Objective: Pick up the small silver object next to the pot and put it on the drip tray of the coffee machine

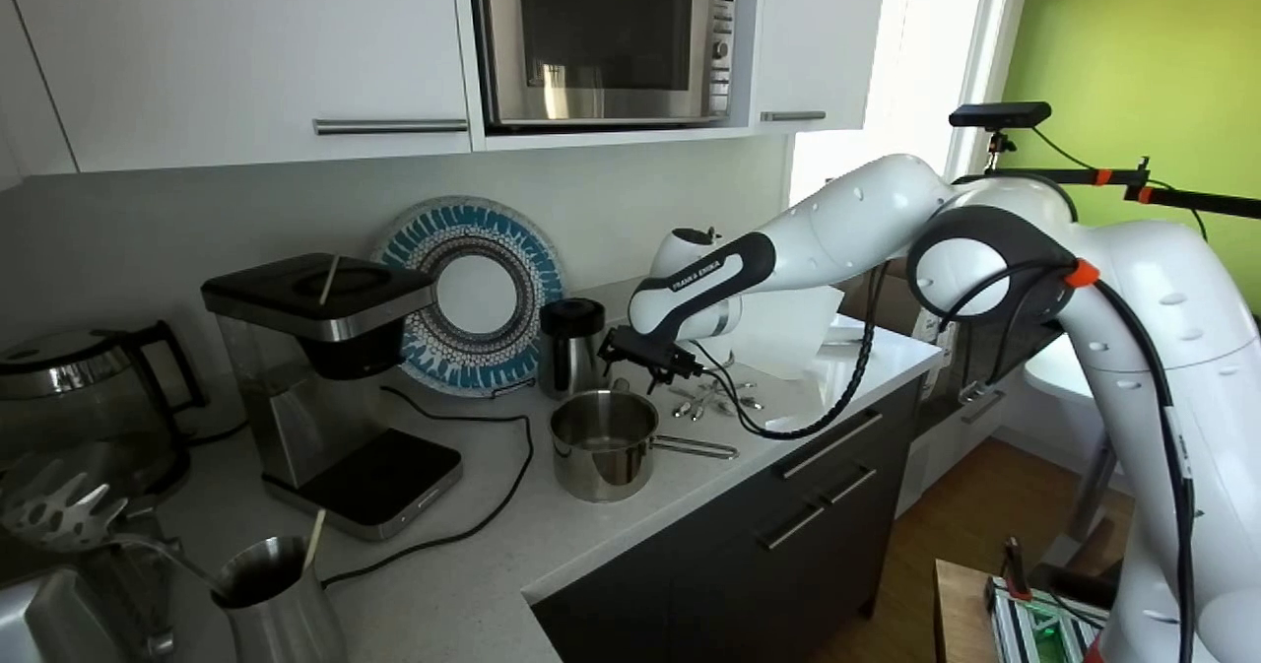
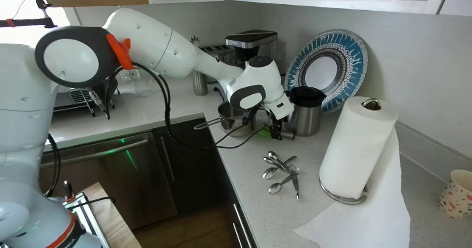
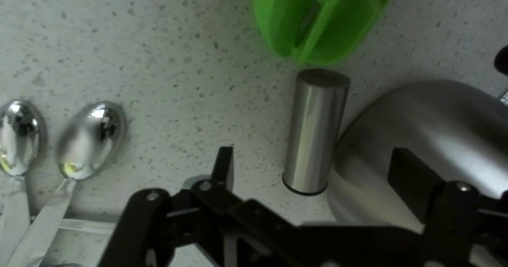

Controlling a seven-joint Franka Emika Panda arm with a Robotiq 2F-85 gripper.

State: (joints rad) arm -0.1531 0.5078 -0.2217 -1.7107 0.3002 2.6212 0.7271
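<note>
a window [image 1: 936, 62] glows between white cabinets [image 1: 236, 52] and a green wall [image 1: 1143, 42].

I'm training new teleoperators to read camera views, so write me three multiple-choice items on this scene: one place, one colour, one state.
1. In the wrist view, where do the spoons lie relative to the silver cylinder?
A) to its right
B) to its left
C) on top of it

2. What colour is the grooved piece just above the cylinder in that view?
A) blue
B) red
C) green

3. How does the gripper stand?
A) open, holding nothing
B) shut on the cylinder
C) shut on a spoon

Right letters:
1 B: the spoons sit near that view's left edge.
2 C: its visible surface is green.
3 A: the fingers stand wide apart, neither meeting the cylinder.
</note>
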